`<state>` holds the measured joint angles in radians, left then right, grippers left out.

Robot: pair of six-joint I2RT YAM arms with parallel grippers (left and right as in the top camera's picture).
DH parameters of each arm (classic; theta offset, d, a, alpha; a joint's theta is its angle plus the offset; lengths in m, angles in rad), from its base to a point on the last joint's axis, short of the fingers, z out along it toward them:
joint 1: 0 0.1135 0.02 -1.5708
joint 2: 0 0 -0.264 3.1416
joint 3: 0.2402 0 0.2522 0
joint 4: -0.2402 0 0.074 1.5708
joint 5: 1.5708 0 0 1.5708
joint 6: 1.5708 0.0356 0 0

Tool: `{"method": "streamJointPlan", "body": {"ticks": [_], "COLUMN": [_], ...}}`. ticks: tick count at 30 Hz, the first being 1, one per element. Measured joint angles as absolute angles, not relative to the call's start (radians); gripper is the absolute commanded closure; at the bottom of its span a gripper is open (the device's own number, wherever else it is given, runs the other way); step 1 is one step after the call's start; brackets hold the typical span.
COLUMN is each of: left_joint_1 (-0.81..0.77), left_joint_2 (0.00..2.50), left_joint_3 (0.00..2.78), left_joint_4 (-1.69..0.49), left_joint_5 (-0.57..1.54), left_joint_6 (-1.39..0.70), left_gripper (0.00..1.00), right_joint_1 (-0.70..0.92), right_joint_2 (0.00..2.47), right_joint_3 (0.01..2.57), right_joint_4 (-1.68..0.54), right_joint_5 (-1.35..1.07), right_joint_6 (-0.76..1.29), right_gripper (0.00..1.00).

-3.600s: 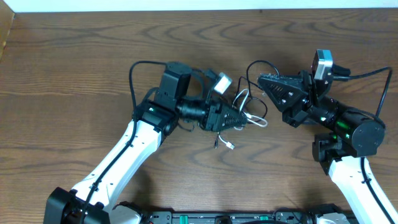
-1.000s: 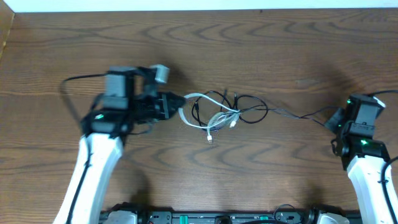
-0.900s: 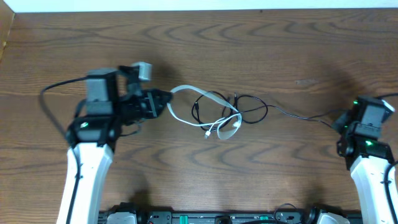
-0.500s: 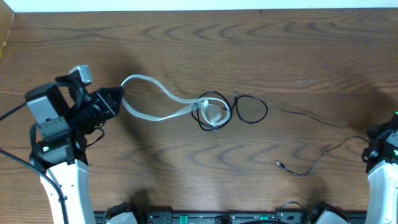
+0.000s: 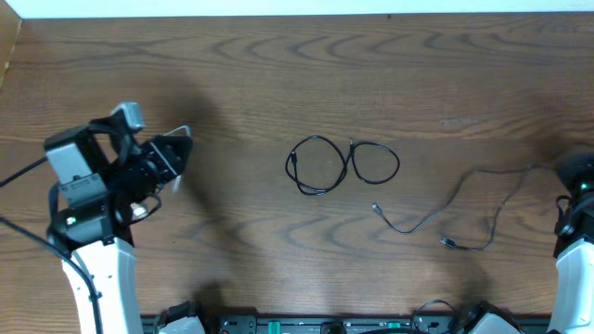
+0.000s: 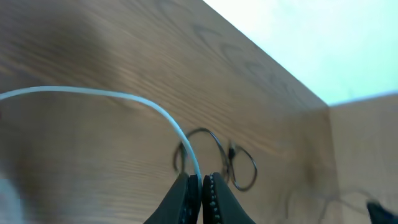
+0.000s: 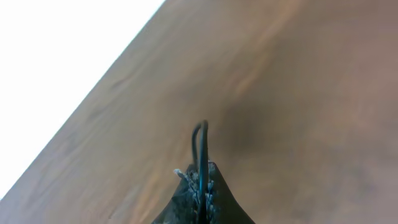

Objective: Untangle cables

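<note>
My left gripper (image 5: 179,148) (image 6: 201,180) is at the table's left side, shut on the white cable (image 6: 124,96), which arcs away from the jaws to the left in the left wrist view. Two black cable loops (image 5: 320,165) (image 6: 239,168) lie side by side at the table's middle, apart from the white cable. A loose black cable (image 5: 464,190) trails from the middle right across to my right arm at the right edge. My right gripper (image 7: 200,177) is shut on a bend of that black cable (image 7: 199,140).
The wooden table (image 5: 297,83) has a pale edge along the far side. The right arm (image 5: 577,199) sits mostly outside the overhead view. A thick black robot wire (image 5: 19,167) runs by the left arm.
The left gripper pulled the white cable out of the black loops and away to the left. The right arm drew the loose black cable rightward; it now lies slack.
</note>
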<state>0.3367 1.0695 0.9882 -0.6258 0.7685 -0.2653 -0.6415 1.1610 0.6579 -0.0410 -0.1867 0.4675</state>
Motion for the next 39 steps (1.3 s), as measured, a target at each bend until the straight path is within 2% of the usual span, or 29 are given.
{"method": "streamJointPlan", "body": {"ticks": [7, 14, 18, 23, 27, 34, 35, 36, 37, 38, 39], "left_joint_1": [0.126, -0.147, -0.290, -0.404, -0.442, -0.453, -0.453, -0.453, -0.453, -0.453, -0.453], "left_joint_2": [1.079, 1.125, 1.152, 1.193, 1.226, 1.264, 1.264, 1.264, 1.264, 1.264, 1.264], "left_joint_3": [0.988, 0.988, 0.988, 0.988, 0.988, 0.988, 0.988, 0.988, 0.988, 0.988, 0.988], "left_joint_4": [-0.624, -0.586, -0.568, -0.569, -0.573, -0.583, -0.583, -0.583, -0.583, -0.583, -0.585], "left_joint_5": [0.747, 0.651, 0.588, 0.516, 0.489, 0.472, 0.471, 0.470, 0.468, 0.468, 0.468], "left_joint_6": [-0.265, -0.265, -0.266, -0.265, -0.265, -0.265, -0.266, -0.266, -0.265, -0.265, -0.265], "left_gripper": [0.91, 0.91, 0.91, 0.91, 0.91, 0.91, 0.91, 0.91, 0.91, 0.91, 0.92], "right_joint_1": [-0.555, -0.514, -0.514, -0.513, -0.514, -0.514, -0.514, -0.514, -0.514, -0.514, -0.514], "right_joint_2": [1.171, 1.231, 1.287, 1.326, 1.327, 1.333, 1.340, 1.352, 1.364, 1.379, 1.399], "right_joint_3": [0.801, 1.092, 1.234, 1.349, 1.388, 1.398, 1.398, 1.398, 1.398, 1.398, 1.399], "right_joint_4": [-0.267, -0.531, -0.611, -0.598, -0.498, -0.442, -0.439, -0.437, -0.437, -0.440, -0.449], "right_joint_5": [-0.302, -0.254, -0.164, 0.058, 0.236, 0.338, 0.337, 0.336, 0.331, 0.322, 0.302], "right_joint_6": [0.327, 0.212, 0.146, 0.086, 0.047, -0.019, -0.023, -0.027, -0.027, -0.030, -0.035], "right_gripper": [0.99, 0.99, 0.99, 0.99, 0.99, 0.99, 0.92, 0.80, 0.63, 0.54, 0.49]}}
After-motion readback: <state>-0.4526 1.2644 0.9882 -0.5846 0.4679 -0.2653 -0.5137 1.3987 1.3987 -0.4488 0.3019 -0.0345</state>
